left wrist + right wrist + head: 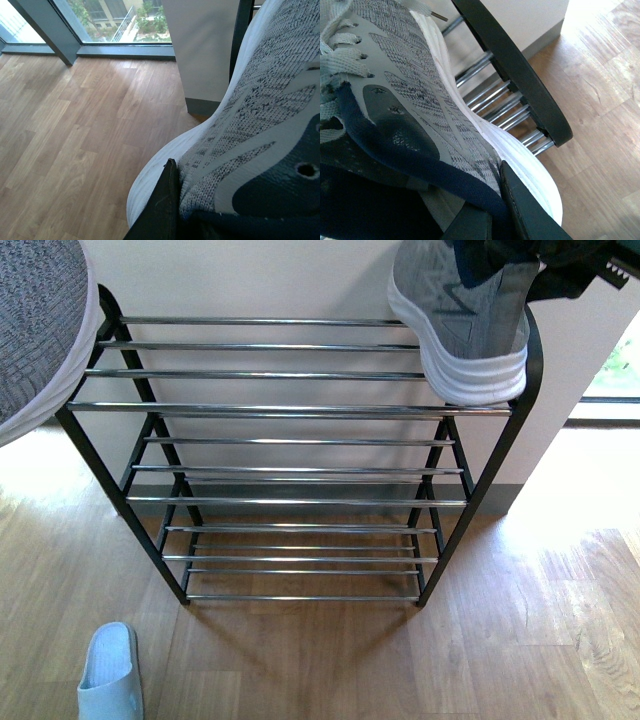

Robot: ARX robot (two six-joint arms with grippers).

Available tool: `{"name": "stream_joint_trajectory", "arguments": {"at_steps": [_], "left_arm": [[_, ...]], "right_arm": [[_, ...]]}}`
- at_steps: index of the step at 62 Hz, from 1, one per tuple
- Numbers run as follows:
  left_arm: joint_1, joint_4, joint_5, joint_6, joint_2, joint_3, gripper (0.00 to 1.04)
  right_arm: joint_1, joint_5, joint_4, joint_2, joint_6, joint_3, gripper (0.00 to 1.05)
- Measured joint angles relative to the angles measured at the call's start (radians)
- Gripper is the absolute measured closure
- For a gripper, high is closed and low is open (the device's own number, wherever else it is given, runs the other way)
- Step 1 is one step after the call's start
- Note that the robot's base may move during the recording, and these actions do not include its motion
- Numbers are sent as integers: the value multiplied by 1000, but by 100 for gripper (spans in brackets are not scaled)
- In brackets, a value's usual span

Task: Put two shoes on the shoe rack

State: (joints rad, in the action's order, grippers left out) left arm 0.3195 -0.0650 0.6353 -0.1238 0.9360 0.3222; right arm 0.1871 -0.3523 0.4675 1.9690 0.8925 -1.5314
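The right gripper (572, 268) reached in at the upper right of the front view, its black body held high, jaws clamped on the collar of 1 grey knit sneaker (470, 330). 1 black finger (525, 205) lay flat against that shoe's outer side. The left gripper (167, 200) gripped the other grey sneaker (260, 115) likewise, with 1 black finger (159, 215) pressed to its outer wall.

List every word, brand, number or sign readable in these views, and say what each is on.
No readable text shows in any view.
On the left sneaker: knit pattern only, no brand visible.
On the right sneaker: pattern only, no logo visible.
On the slide: nothing, plain surface.
On the rack: no label or sticker visible.
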Motion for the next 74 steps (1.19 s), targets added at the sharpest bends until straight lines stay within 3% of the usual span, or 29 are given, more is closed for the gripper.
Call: {"name": "stream_joint_trajectory", "arguments": {"at_steps": [55, 74], "left_arm": [[0, 0, 0, 0, 0, 0, 103], [0, 0, 0, 0, 0, 0, 103]], "right_arm": [[-7, -40, -8, 0, 3, 91, 103], [26, -17, -95, 0, -2, 114, 103]]}}
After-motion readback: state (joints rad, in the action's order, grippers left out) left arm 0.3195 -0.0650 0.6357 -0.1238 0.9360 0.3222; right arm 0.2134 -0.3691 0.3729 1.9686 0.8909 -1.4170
